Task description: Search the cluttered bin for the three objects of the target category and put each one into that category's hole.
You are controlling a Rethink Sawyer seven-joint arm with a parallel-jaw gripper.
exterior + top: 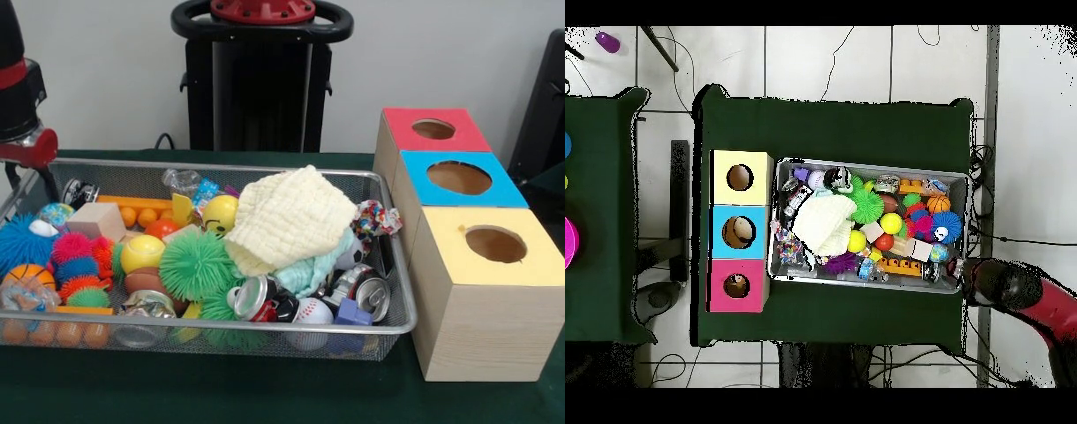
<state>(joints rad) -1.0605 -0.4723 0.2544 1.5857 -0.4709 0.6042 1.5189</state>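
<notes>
A wire mesh bin (pixel 221 165) (pixel 865 163) is packed with mixed things. On top lies a cream cloth (pixel 287 216) (pixel 823 222), beside a green spiky ball (pixel 194 263), a yellow smiley ball (pixel 221 212), crushed cans (pixel 256 299), a baseball (pixel 313 311) and a small soccer ball (pixel 26 274). Beside the bin stand three wooden boxes with round holes: red-topped (pixel 402 124) (pixel 720 270), blue-topped (pixel 508 190) (pixel 720 215) and yellow-topped (pixel 530 265) (pixel 725 162). My gripper (pixel 31 159) (pixel 970 275) hangs above the bin corner farthest from the boxes, holding nothing that I can see.
An orange block (pixel 132 201), a wooden cube (pixel 95 219), a blue spiky ball (pixel 18 243) and a small basketball (pixel 146 281) crowd the bin end below the gripper. The dark green table (pixel 265 389) carries bin and boxes. A second table (pixel 605 200) stands beyond the boxes.
</notes>
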